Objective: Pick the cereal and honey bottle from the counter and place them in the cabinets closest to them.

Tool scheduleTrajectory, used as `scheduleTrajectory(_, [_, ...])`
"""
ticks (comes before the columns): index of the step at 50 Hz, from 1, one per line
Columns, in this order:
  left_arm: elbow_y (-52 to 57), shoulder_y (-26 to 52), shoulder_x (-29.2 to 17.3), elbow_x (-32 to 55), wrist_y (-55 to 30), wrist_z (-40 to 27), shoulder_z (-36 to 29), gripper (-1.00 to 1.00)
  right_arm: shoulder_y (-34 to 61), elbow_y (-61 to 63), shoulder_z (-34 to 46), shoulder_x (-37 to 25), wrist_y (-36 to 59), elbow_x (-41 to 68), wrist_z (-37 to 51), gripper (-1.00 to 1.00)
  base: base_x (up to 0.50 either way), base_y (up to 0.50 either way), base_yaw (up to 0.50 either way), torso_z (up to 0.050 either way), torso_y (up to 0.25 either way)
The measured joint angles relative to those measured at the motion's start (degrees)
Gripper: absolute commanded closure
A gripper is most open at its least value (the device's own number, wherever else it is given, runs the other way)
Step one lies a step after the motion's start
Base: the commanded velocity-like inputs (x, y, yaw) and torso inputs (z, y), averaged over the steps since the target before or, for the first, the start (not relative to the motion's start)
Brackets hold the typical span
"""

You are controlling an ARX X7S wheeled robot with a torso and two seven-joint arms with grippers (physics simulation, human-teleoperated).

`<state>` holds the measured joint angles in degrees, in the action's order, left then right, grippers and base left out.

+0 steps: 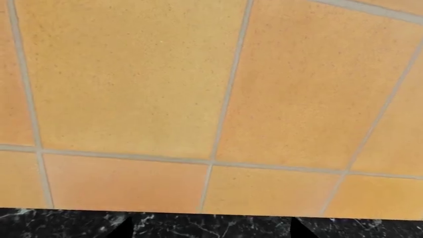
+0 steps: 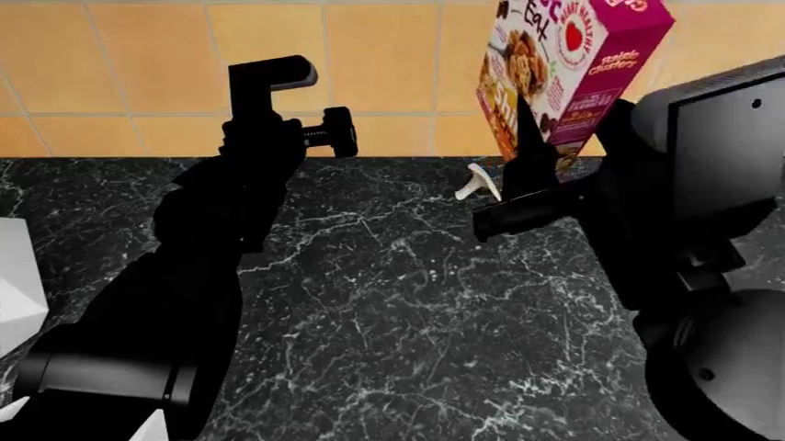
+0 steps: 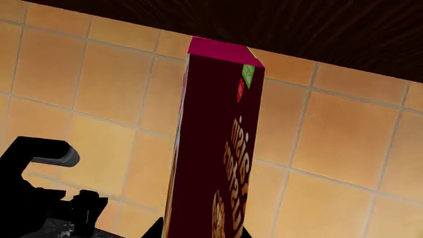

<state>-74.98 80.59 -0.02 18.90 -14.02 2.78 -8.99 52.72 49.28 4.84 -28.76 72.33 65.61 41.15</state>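
Note:
The cereal (image 2: 576, 64) is a magenta-pink box with a white picture front. It hangs tilted above the back of the counter (image 2: 368, 303), in front of the tiled wall. My right gripper (image 2: 521, 170) is shut on its lower part. In the right wrist view the cereal (image 3: 215, 148) rises from between the black fingertips (image 3: 155, 229) of the right gripper (image 3: 201, 230). My left gripper (image 2: 294, 119) is held over the counter near the wall. In its own wrist view the left gripper (image 1: 210, 229) is open with only the counter (image 1: 211, 225) between its fingertips. The honey bottle is out of view.
Orange wall tiles (image 1: 132, 74) run along the back of the counter. A small white curved object (image 2: 476, 182) lies on the counter under the cereal. A white block (image 2: 15, 285) stands at the left edge. A dark cabinet underside (image 3: 297, 29) hangs above the box.

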Motion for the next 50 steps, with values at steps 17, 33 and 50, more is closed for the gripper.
scheduleTrajectory(17, [-0.01, -0.01, 0.00, -0.19, 0.03, -0.41, 0.06, -1.00, 2.79, 8.63, 29.43, -16.72, -30.30, -10.05, 16.84, 1.00, 0.00, 0.00, 0.00, 0.000, 0.000])
scheduleTrajectory(33, [-0.01, 0.00, 0.00, -0.08, 0.02, -0.60, -0.29, -1.00, 35.96, 10.20, 80.22, -25.96, -57.90, -15.77, 36.56, 1.00, 0.00, 0.00, 0.00, 0.000, 0.001])
scheduleTrajectory(50, [-0.01, -0.05, 0.00, -0.25, 0.04, -0.97, -0.14, -1.00, 66.31, 10.53, 108.51, -25.87, -71.71, -14.18, 46.54, 1.00, 0.00, 0.00, 0.00, 0.000, 0.000])
